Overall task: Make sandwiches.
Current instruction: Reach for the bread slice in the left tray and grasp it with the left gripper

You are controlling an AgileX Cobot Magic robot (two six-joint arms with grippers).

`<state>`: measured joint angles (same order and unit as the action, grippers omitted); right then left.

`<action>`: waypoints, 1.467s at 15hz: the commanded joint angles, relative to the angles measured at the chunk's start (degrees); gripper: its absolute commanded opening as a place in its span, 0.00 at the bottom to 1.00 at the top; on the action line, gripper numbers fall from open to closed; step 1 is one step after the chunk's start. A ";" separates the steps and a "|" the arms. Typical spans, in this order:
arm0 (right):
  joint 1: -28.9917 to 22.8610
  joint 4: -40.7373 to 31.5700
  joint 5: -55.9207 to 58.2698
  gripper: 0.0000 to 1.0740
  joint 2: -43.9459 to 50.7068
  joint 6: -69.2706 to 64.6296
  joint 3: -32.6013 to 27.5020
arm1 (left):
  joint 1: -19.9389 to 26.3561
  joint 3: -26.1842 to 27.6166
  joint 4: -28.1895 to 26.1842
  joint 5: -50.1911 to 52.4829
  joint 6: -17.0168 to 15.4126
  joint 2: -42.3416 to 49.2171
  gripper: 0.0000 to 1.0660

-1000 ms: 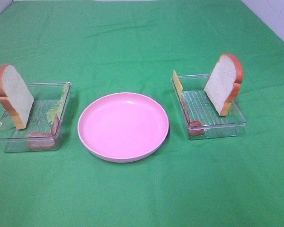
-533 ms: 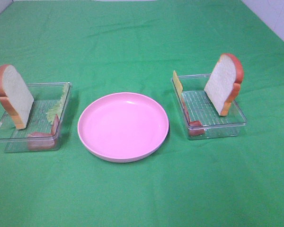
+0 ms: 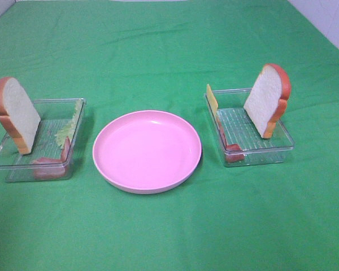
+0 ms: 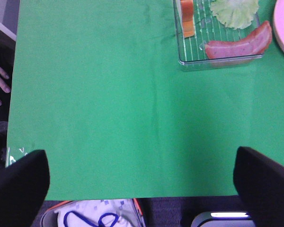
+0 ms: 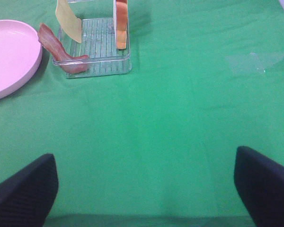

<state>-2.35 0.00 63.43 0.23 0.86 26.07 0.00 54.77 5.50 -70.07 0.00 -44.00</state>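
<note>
The sandwiches are not yet stacked on the green worktop (image 3: 169, 56): their parts sit in two clear trays with a plate between them. At far left, the left pincer (image 4: 142, 189) hangs over bare cloth near the worktop's front edge. Its dark fingers are spread wide and hold nothing. In the left tray (image 3: 0, 165), the left bread slice (image 3: 20, 113) stands on its crust, tilted against the outer side. The lettuce leaf (image 3: 68, 129) leans along the wall nearest the plate, and the left bacon strip (image 3: 50, 166) lies along the front wall. The pink plate (image 3: 147, 149) rests in the middle, close to both trays and bare. In the right tray (image 3: 260, 152), the cheese slice (image 3: 212, 100) stands upright against the wall nearest the plate. The right bacon strip (image 3: 233, 152) sits at the front corner below it, and the right bread slice (image 3: 265, 101) stands tilted toward the far outer corner. At right, the right pincer (image 5: 142, 189) also hangs over bare cloth, fingers wide apart and empty, well short of its tray.
</note>
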 commanded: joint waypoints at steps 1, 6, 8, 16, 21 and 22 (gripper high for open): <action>0.17 0.00 -0.29 0.90 1.38 0.00 -0.17 | 0.17 10.60 0.40 -5.44 -0.92 -16.62 0.96; 0.17 0.00 -0.29 0.90 1.38 0.00 -0.17 | -1.43 33.17 -2.18 -5.44 -0.40 -47.67 0.96; 0.17 0.00 -0.29 0.90 1.38 0.00 -0.17 | -2.64 36.27 -2.06 -5.44 -0.40 -53.63 0.96; 0.17 0.00 -0.29 0.90 1.38 0.00 -0.17 | -2.98 44.35 -4.13 -5.27 1.89 -72.42 0.96; 0.17 0.00 -0.29 0.90 1.38 0.00 -0.17 | -2.98 44.69 -7.51 -4.07 2.35 -77.69 0.96; 0.17 0.00 -0.29 0.90 1.38 0.00 -0.17 | -2.98 44.69 -7.56 -4.07 2.35 -78.44 0.96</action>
<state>-2.35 0.00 63.43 0.23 0.86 26.07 -2.81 99.06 -1.49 -69.79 2.12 -122.15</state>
